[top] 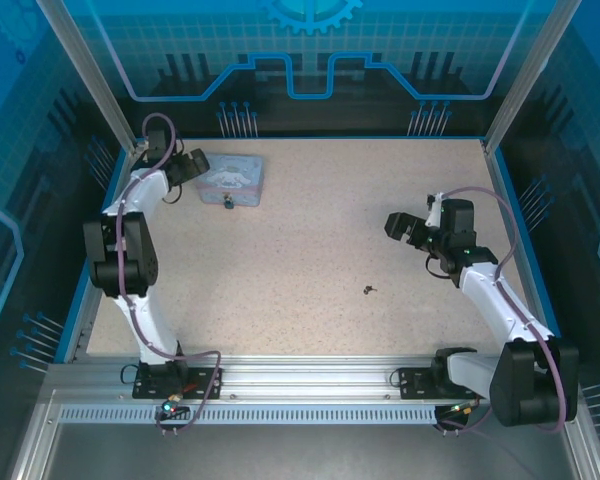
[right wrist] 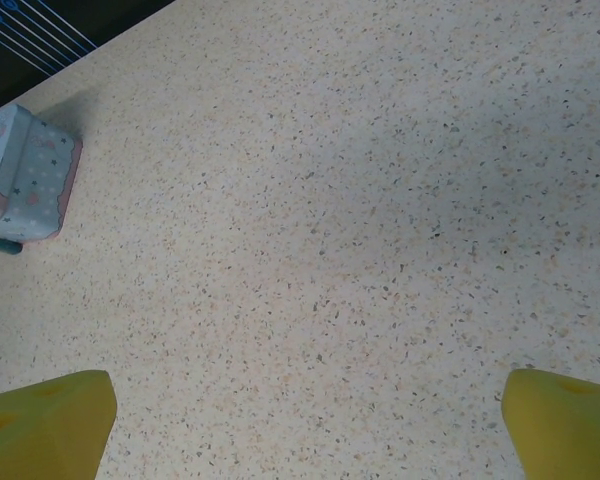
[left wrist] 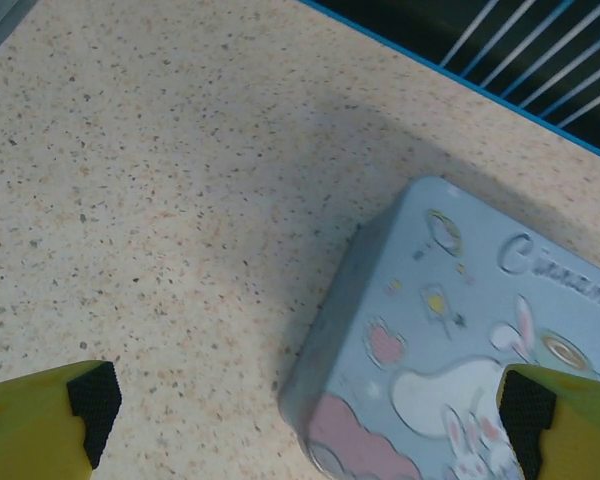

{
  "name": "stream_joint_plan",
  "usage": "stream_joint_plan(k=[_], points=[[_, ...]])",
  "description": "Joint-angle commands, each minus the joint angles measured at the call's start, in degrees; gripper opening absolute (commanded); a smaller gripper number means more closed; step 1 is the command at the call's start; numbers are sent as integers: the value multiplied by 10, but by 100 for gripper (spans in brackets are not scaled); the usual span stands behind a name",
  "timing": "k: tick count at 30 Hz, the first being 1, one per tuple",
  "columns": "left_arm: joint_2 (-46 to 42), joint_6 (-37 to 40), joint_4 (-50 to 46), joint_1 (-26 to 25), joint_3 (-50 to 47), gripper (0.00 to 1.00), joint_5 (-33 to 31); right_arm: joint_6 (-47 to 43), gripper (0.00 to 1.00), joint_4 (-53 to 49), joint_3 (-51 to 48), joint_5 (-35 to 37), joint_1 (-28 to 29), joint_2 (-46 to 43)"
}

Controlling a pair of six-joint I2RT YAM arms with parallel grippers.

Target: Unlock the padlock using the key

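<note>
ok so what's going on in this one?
Nothing is gripped yet. The left gripper is open at the left end of the blue tin, whose padlock sits at its near edge. The key lies loose on the table. The right gripper is open over bare table, away from the key.

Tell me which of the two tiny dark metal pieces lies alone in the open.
The key, alone on the bare table; the padlock sits at the blue tin's near edge.
</note>
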Motion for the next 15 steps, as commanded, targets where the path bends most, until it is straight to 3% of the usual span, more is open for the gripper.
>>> stream_joint_plan(k=[1,8,15], points=[[39,-7,-50,7,65,99,42,4,100,-7,3,-8,10,5],[123,-21,-83,7,170,99,120,4,100,-7,15,-10,12,22],[162,-39,-89,0,218,99,155,7,100,-11,14,-3,14,11]])
